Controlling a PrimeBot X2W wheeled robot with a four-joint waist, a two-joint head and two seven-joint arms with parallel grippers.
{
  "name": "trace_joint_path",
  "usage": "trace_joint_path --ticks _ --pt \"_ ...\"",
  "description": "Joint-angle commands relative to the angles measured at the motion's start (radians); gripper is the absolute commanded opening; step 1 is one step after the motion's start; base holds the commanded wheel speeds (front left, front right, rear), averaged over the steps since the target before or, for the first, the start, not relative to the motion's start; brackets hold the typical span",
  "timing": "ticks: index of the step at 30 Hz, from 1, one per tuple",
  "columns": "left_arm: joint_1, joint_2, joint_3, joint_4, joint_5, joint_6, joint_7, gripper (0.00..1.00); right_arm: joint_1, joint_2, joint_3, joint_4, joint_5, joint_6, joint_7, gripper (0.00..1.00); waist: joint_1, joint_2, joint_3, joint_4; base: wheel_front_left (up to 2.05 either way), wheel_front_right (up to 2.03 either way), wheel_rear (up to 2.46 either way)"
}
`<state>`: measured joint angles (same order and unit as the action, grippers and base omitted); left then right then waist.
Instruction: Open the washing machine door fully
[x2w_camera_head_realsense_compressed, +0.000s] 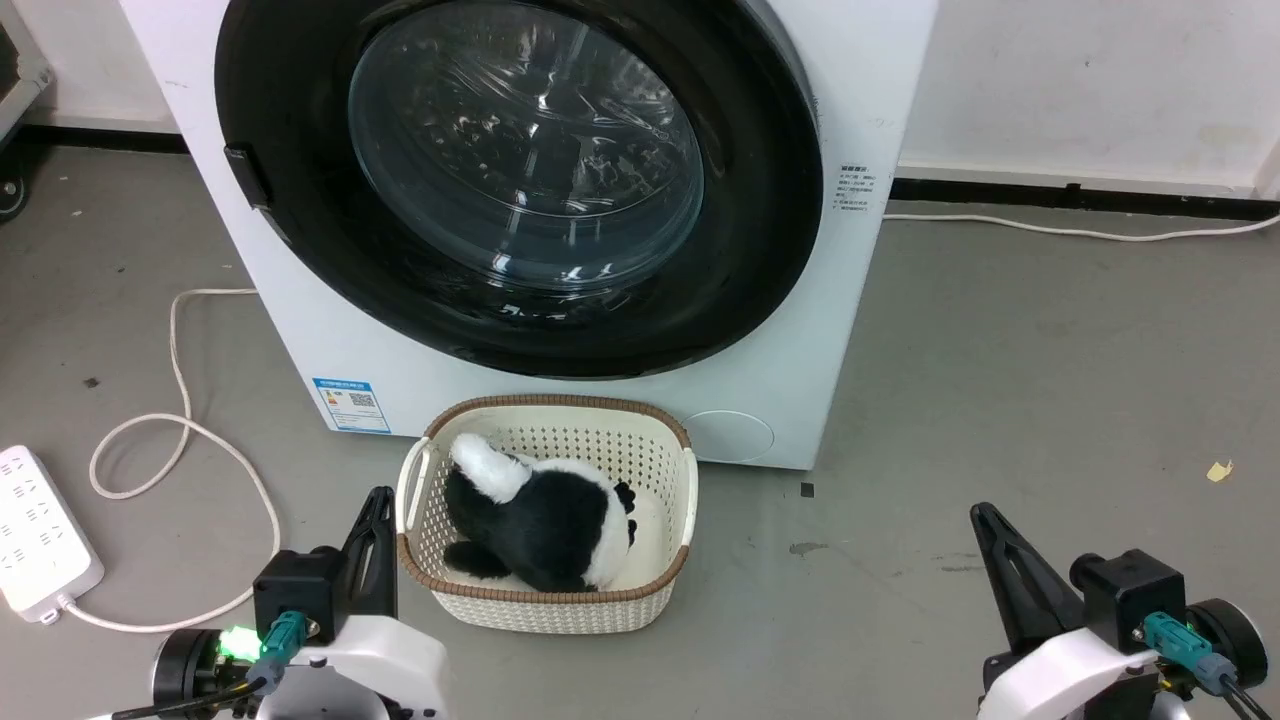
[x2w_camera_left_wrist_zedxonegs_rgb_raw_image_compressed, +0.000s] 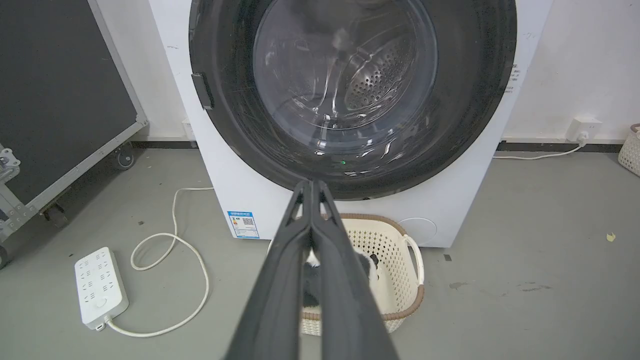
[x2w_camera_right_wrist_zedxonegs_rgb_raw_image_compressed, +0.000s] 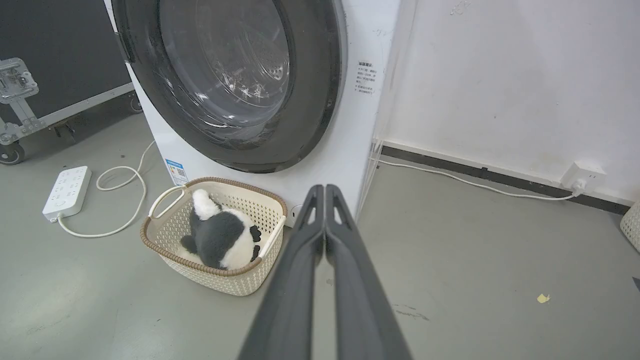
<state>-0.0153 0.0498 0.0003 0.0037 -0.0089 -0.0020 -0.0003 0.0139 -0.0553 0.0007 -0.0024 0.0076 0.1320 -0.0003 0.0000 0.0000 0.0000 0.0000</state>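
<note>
Light: bright, even, diffuse from above | Glare: white streaks on washing machine door (x2w_camera_head_realsense_compressed: 520, 150) glass, upper centre | Shadows: faint, soft beneath basket (x2w_camera_head_realsense_compressed: 545, 612) | Distortion: verticals lean at wrist-view edges | Focus: sharp except near parts of gripper fingers in wrist views

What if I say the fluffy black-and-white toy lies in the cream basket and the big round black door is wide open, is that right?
No. The round black-ringed glass washing machine door is shut, as the head view shows. The fluffy black-and-white toy does lie in the cream plastic basket.
</note>
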Motion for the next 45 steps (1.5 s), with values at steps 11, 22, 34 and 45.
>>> trace_joint_path --ticks 11,22,34,45 --pt "0.015 0.000 0.000 -0.004 0.009 0.002 0.000 0.00 -0.014 0.005 -0.001 0.002 -0.008 -0.001 0.000 0.00 0.0000 0.0000 0.000 0.000 0.00 0.00 0.00" --pt "0.015 0.000 0.000 -0.004 0.009 0.002 0.000 0.00 -0.014 0.005 -0.001 0.002 -0.008 -0.001 0.000 0.00 0.0000 0.0000 0.000 0.000 0.00 0.00 0.00" --pt "0.015 0.000 0.000 -0.004 0.009 0.002 0.000 0.00 -0.014 0.005 -0.001 0.002 -0.008 -0.001 0.000 0.00 0.0000 0.0000 0.000 0.000 0.00 0.00 0.00" --pt "0.000 0.000 0.000 0.003 -0.007 0.006 -0.012 1.00 -0.002 0.000 -0.005 0.005 0.008 0.000 -0.013 1.00 0.0000 0.0000 0.001 -0.001 0.00 0.00 0.00"
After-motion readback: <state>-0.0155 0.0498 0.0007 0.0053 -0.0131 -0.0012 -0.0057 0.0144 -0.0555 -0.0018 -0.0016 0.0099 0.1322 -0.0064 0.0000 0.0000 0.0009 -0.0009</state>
